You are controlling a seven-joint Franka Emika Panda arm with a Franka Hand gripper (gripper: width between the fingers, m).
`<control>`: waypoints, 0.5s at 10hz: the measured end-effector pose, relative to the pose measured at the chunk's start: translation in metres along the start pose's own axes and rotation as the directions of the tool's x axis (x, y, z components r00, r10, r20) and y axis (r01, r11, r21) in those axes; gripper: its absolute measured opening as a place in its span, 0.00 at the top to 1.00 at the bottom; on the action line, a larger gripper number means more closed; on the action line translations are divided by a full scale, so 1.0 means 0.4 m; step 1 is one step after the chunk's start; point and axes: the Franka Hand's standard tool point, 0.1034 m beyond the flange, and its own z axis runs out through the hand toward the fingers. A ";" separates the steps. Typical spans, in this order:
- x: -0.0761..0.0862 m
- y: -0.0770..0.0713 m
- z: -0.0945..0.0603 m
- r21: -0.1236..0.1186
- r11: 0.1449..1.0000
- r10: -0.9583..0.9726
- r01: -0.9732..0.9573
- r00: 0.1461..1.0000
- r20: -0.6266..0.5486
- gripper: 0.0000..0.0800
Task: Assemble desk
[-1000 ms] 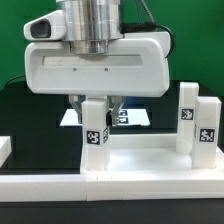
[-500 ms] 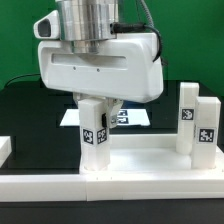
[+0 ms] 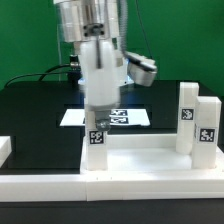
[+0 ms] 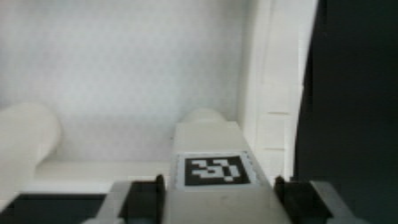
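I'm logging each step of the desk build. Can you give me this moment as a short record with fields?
gripper: over the desk top's corner at the exterior view's left, jaws closed on a leg
held leg: upright, tagged, at that corner
desk top: white, rim up
other legs: two upright at the exterior view's right
marker board: flat behind

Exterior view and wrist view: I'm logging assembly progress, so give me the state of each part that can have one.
Gripper: closed on the near leg, turned edge-on in the exterior view.
Near leg: upright at the desk top's corner, held.
Two far legs: upright at the exterior view's right, untouched.
Desk top: lying flat, rim up.
Marker board: flat on the table.
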 end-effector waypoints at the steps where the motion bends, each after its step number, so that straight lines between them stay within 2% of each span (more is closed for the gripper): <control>1: -0.002 -0.002 0.001 0.011 0.996 0.086 -0.086 0.996 0.006 0.64; 5: -0.004 -0.003 0.000 0.011 0.974 0.224 -0.224 0.975 0.005 0.64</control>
